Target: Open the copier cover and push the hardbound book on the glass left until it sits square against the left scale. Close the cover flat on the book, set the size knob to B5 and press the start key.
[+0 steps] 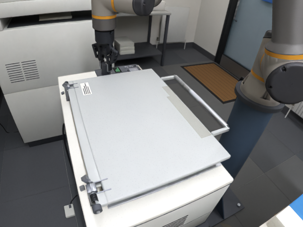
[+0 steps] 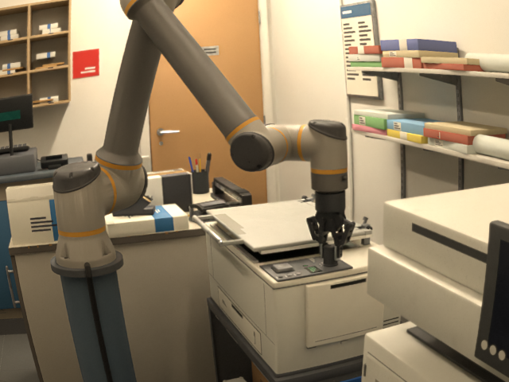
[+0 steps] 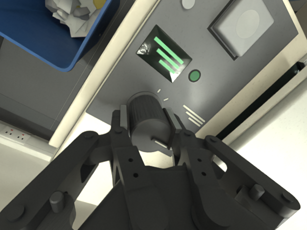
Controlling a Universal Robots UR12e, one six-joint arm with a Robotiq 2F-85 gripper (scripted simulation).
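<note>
On the copier's dark control panel (image 2: 306,268) my gripper (image 3: 148,119) stands closed around the ribbed black size knob (image 3: 147,117), which rises at the panel's right end beside the green-lined display (image 3: 163,53) and small green lamp (image 3: 194,75). The knob's white pointer line (image 3: 160,143) faces toward my right-hand finger. The large grey start key (image 3: 241,23) sits at the panel's other end. The grey cover (image 1: 144,129) lies closed over the glass, raised a little at its front edge in the second side camera, and the book is hidden under it.
The cover's front edge (image 2: 288,248) overhangs just behind my fingers. A larger machine (image 2: 444,263) stands close on the right of the copier. The cover's handle bar (image 1: 198,100) juts out on the right in the side camera, near the arm's blue pedestal (image 1: 244,132).
</note>
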